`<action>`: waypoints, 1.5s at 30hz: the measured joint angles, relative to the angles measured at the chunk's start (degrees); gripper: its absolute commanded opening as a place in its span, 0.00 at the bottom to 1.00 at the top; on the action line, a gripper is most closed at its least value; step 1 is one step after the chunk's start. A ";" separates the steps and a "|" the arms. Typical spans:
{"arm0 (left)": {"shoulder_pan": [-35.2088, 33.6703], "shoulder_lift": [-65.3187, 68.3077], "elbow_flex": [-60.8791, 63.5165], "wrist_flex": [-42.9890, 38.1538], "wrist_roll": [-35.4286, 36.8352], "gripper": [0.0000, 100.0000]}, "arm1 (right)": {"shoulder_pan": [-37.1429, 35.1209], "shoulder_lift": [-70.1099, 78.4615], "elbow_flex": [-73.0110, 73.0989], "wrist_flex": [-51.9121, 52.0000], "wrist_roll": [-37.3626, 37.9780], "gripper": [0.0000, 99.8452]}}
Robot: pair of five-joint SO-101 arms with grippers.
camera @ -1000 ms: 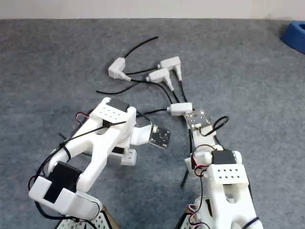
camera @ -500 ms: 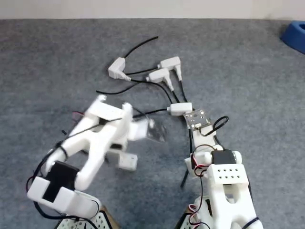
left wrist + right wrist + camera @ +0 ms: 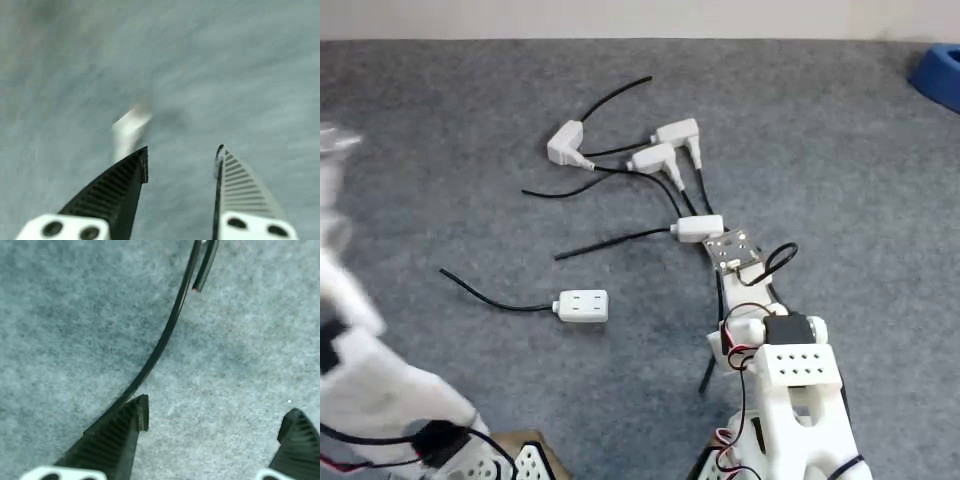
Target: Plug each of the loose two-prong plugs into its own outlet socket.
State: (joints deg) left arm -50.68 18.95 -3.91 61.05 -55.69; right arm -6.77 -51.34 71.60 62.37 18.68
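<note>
A white outlet socket (image 3: 582, 305) with a black cable lies flat on the grey carpet, left of centre. Farther back lie three white connector bodies with black cables (image 3: 565, 143) (image 3: 677, 131) (image 3: 655, 158), and another one (image 3: 698, 228) sits near the middle. My left arm (image 3: 360, 380) is a blur at the far left edge. Its gripper (image 3: 182, 149) is open and empty above the carpet, with a smeared white shape (image 3: 131, 125) beyond the dark finger. My right gripper (image 3: 218, 405) is open and empty over bare carpet, beside a black cable (image 3: 170, 325).
The right arm (image 3: 790, 385) stands at the near right, its wrist board (image 3: 735, 250) just in front of the middle connector. A blue object (image 3: 940, 75) sits at the far right corner. Black cables trail across the carpet between the connectors.
The left arm has swung fast from over the near socket to the far left edge, uncovering the socket on the carpet. The right arm has kept still.
</note>
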 measured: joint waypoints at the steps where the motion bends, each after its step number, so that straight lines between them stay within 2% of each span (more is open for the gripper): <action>1: -3.25 3.52 -4.22 0.26 -0.26 0.22 | 0.00 0.00 0.00 0.00 0.00 0.39; 4: -9.49 14.59 -18.20 5.19 -1.58 0.22 | 0.00 0.00 0.00 0.00 0.00 0.39; 7: -11.34 24.97 -33.14 12.13 -5.01 0.22 | 0.00 0.00 0.00 0.00 0.00 0.39; 13: -10.90 40.88 -62.42 23.30 -17.14 0.22 | 0.00 0.00 0.00 0.00 0.00 0.39; 19: -7.38 50.37 -80.79 29.19 -19.25 0.22 | 0.00 0.00 0.00 0.00 0.00 0.39; 27: -5.54 54.86 -85.27 33.85 -19.25 0.22 | 0.00 0.00 0.00 0.00 0.00 0.39; 33: -7.03 56.97 -85.27 33.93 -19.34 0.09 | 0.00 0.00 0.00 0.00 0.00 0.39; 36: -7.03 58.20 -85.36 34.02 -19.60 0.10 | 0.00 0.00 0.00 0.00 0.00 0.39; 45: -6.95 60.22 -86.33 34.46 -19.60 0.07 | 0.00 0.00 0.00 0.00 0.00 0.39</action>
State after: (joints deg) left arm -57.63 79.16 -90.24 95.52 -75.30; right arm -6.77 -51.34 71.60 62.37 18.68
